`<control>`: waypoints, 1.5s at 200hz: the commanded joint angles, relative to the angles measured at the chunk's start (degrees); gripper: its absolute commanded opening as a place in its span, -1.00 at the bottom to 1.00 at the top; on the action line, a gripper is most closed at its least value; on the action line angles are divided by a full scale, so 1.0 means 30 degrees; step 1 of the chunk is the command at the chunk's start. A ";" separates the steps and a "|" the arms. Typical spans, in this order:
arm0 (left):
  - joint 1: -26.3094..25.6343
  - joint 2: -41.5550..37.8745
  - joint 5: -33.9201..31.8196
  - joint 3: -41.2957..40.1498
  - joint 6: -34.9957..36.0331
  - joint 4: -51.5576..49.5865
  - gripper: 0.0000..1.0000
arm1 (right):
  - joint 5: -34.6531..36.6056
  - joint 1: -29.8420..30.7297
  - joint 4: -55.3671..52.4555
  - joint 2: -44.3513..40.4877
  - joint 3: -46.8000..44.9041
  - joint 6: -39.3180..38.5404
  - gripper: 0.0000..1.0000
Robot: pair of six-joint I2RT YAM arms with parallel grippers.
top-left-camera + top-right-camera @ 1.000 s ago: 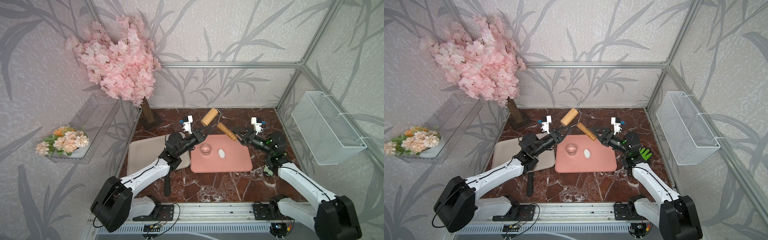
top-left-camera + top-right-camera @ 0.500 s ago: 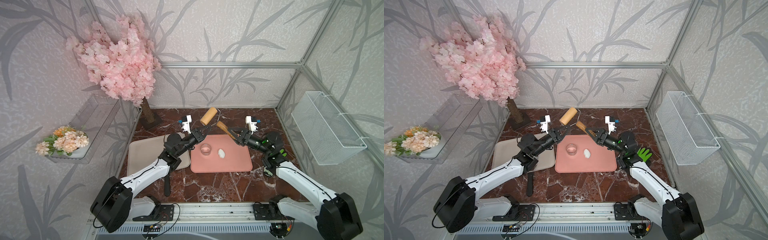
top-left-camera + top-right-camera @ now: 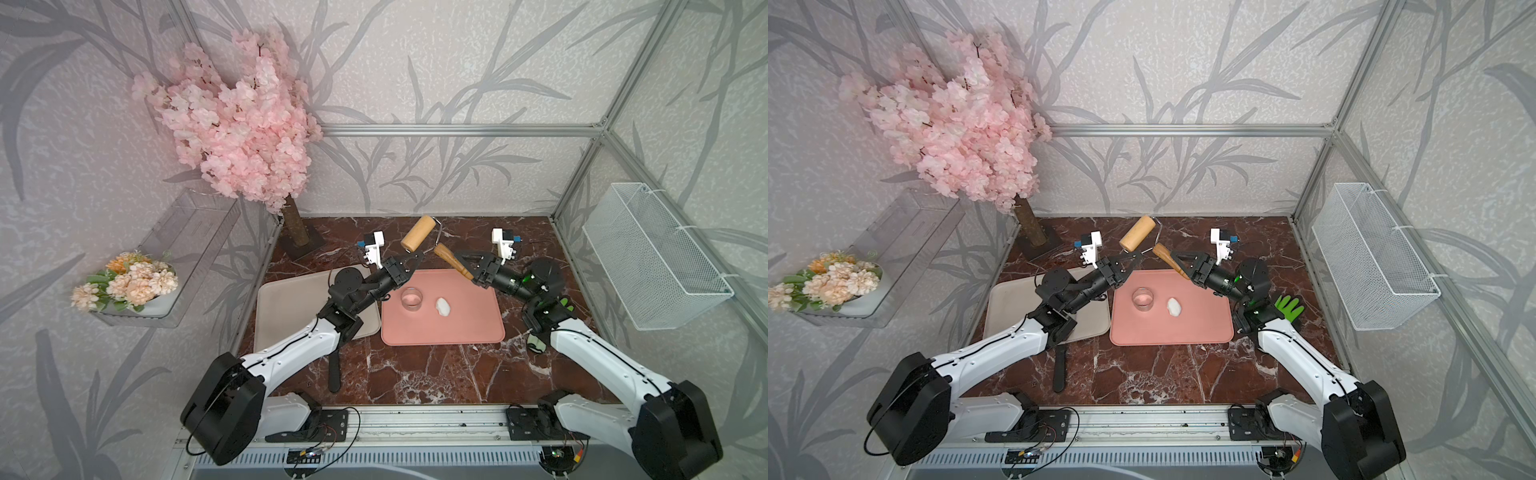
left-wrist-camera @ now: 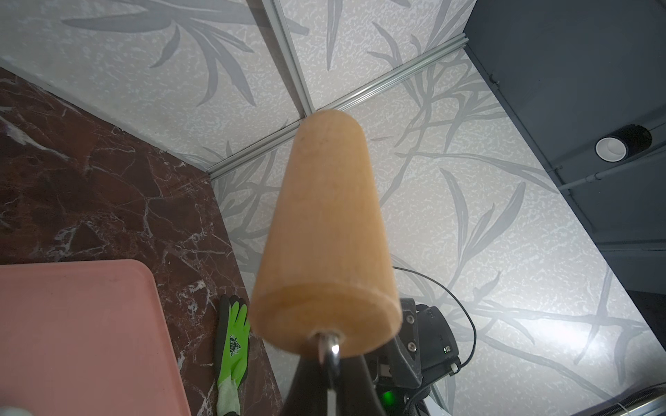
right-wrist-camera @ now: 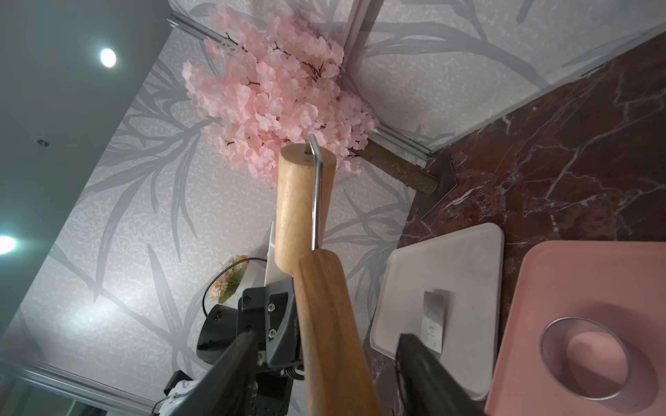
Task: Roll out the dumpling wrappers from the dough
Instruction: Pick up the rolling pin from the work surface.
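**A:** From above, who has the roller point(image 3: 417, 232)?

**B:** In both top views the left fingers point(image 3: 411, 262) are pinched shut on its wire frame by the barrel. They hold it up in the air, on the back-wall side of the pink mat point(image 3: 457, 328). The handle point(image 3: 451, 259) slants from the wire toward the right arm. The right fingers point(image 3: 471, 257) stand spread on either side of it.

**A:** And the dough point(image 3: 1174, 306)?

**B:** It is a white lump lying on the mat, just beside the glass cup point(image 3: 1143, 298). It sits lower than both pairs of fingers and well apart from the roller. It is not flattened at all.

**A:** Left wrist view?

**B:** The barrel point(image 4: 324, 234) points straight away from the camera. The left fingers point(image 4: 306, 392) are closed on the wire point(image 4: 329, 354) at its near end.

**A:** Right wrist view?

**B:** The handle point(image 5: 331, 324) runs lengthwise through the gap, its long axis in line with the right fingers point(image 5: 230, 367). Space shows on each side, so they grip nothing. I judge the right arm is the one placed to take the handle: close across it, then the left can release.
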 commanded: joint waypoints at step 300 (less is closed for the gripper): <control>-0.0139 0.0101 -0.0732 -0.0313 -0.0205 0.2427 -1.00 | 0.0041 0.0496 0.0461 0.0587 0.0435 0.0216 0.11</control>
